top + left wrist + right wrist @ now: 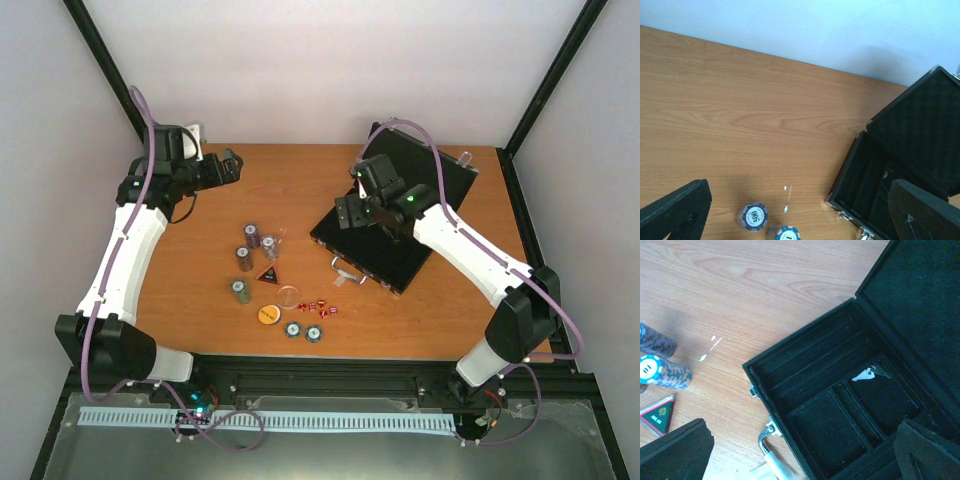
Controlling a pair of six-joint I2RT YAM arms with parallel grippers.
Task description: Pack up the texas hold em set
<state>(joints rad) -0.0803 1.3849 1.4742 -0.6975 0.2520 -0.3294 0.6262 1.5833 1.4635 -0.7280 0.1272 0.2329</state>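
The black case [372, 252] lies open at the right of the table, lid [425, 165] raised behind it. Its black compartments [825, 425] hold only a small silver key [865, 374]. My right gripper [350, 212] is open and empty above the case's front left part, shown in its wrist view [800, 455]. Several chip stacks [252, 236], a red-black triangle [267, 274], an orange disc [267, 314] and tiny red dice [320, 307] lie left of the case. My left gripper [232, 165] is open and empty at the far left, high above the table [800, 215].
Two flat blue chips [303, 330] lie near the table's front edge. A clear disc [288, 296] sits by the orange one. The case's silver handle [771, 457] sticks out toward the chips. A purple 500 chip stack [755, 216] shows below my left gripper.
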